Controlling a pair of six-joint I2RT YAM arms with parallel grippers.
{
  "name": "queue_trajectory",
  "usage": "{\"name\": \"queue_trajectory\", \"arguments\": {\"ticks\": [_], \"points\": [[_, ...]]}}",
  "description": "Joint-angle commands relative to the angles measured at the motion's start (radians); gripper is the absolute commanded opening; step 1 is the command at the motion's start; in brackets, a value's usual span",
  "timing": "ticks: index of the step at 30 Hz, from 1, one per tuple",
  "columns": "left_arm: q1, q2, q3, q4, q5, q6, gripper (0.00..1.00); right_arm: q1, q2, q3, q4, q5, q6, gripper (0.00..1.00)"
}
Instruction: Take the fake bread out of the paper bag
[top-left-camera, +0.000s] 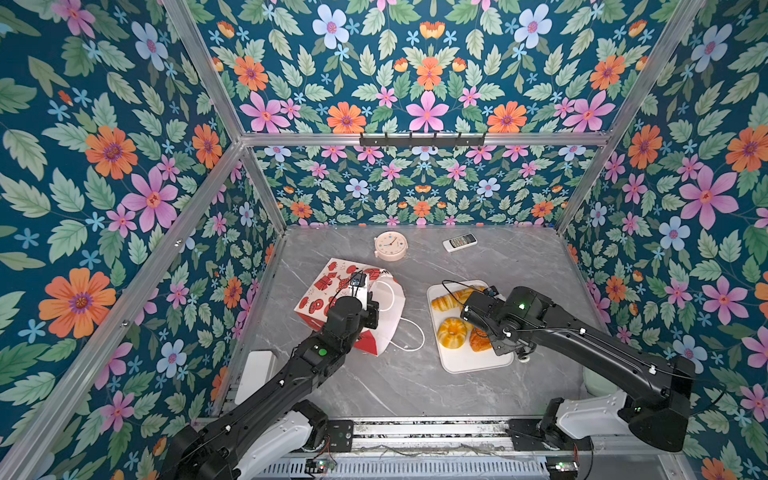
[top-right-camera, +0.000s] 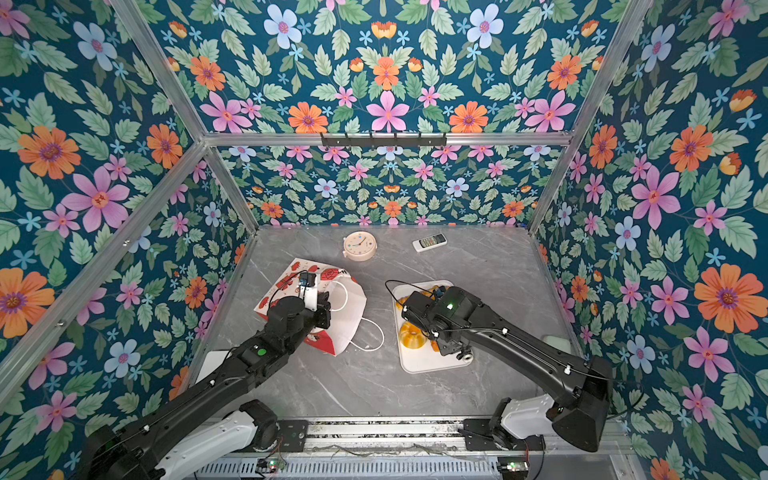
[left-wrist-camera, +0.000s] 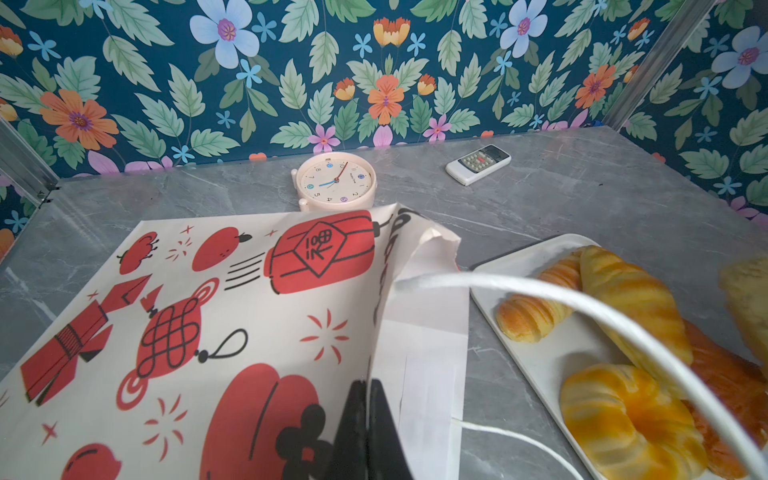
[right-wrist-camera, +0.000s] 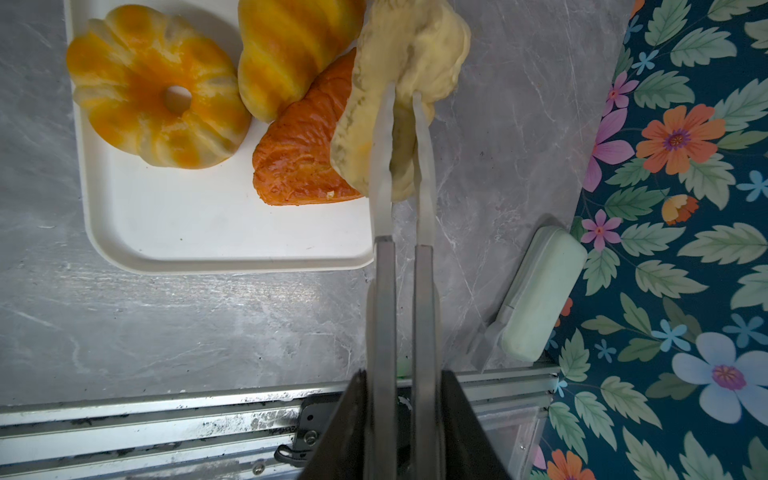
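Fake bread: 4 pieces are laid on the tray.
A 5th piece is pinched by the right gripper at frame top; the paper bag is clamped by the left gripper; interior unseen.

Bright, even, soft-shadowed light; wide-angle bowing at top-view edges; blurry near cord handle.

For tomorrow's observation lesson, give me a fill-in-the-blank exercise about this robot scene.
1. The left gripper pinches the paper ____.
2. The ring doughnut lies on the white ____.
3. The right gripper holds pale fake ____.
4. Beside the remote is a round ____.
Missing: bag; tray; bread; clock.
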Motion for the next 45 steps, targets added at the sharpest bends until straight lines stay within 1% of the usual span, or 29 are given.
{"name": "queue_trajectory", "arguments": {"ticks": [1,5,11,19,28,31,37,41,45], "points": [[0.002,-0.003,-0.002,0.035,0.006,-0.012,0.03,0.000,0.021,-0.003,0.013,0.014,-0.004,0.27],[0.002,-0.006,-0.008,0.039,0.008,-0.016,0.03,0.011,0.057,0.006,0.033,0.003,-0.015,0.28],[0.002,-0.004,-0.014,0.047,0.010,-0.019,0.03,0.034,0.110,0.029,0.025,0.010,-0.011,0.31],[0.002,-0.004,-0.022,0.054,0.011,-0.023,0.04,0.065,0.122,0.034,0.047,-0.030,0.003,0.41],[0.002,-0.008,-0.030,0.058,0.015,-0.025,0.04,0.069,0.037,-0.011,0.170,-0.171,-0.004,0.41],[0.002,-0.008,-0.031,0.059,0.016,-0.026,0.04,0.070,0.001,-0.037,0.214,-0.196,-0.005,0.41],[0.002,-0.007,-0.033,0.063,0.022,-0.030,0.04,0.069,-0.049,-0.055,0.244,-0.167,0.011,0.39],[0.002,-0.010,-0.034,0.063,0.023,-0.030,0.04,0.069,-0.113,-0.081,0.303,-0.156,0.014,0.39],[0.002,-0.006,-0.034,0.065,0.026,-0.032,0.04,0.070,-0.145,-0.092,0.309,-0.131,0.028,0.39]]}}
